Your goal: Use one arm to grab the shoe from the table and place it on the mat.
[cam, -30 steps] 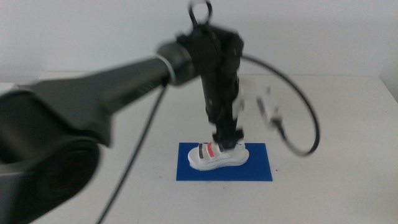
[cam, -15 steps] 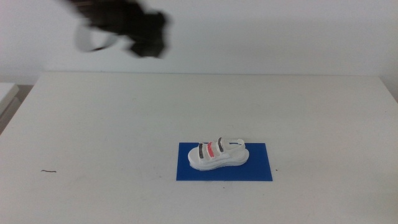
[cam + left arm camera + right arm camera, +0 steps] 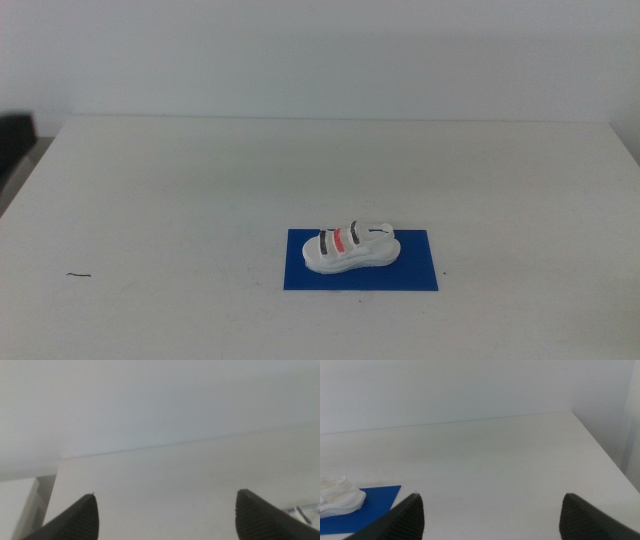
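Note:
The small white shoe [image 3: 351, 247] with dark and red straps rests upright on the dark blue mat [image 3: 414, 270], right of the white table's [image 3: 200, 200] middle near the front. Only a bit of the left arm shows in the middle view. My left gripper [image 3: 165, 510] is open over bare tabletop, with nothing between its jaws; a sliver of the mat [image 3: 302, 508] and shoe shows by one jaw. My right gripper [image 3: 492, 512] is also open and empty, looking across the table, with the shoe [image 3: 337, 496] and the mat [image 3: 377, 500] off to one side.
A small dark mark [image 3: 78, 275] lies on the table at the front left. The table's far edge [image 3: 330, 120] meets a white wall. At the left edge of the middle view a dark part of the left arm shows.
The left arm has let go of the shoe, lifted off the mat and swung away to the left, almost out of the middle view. The shoe stays on the mat.

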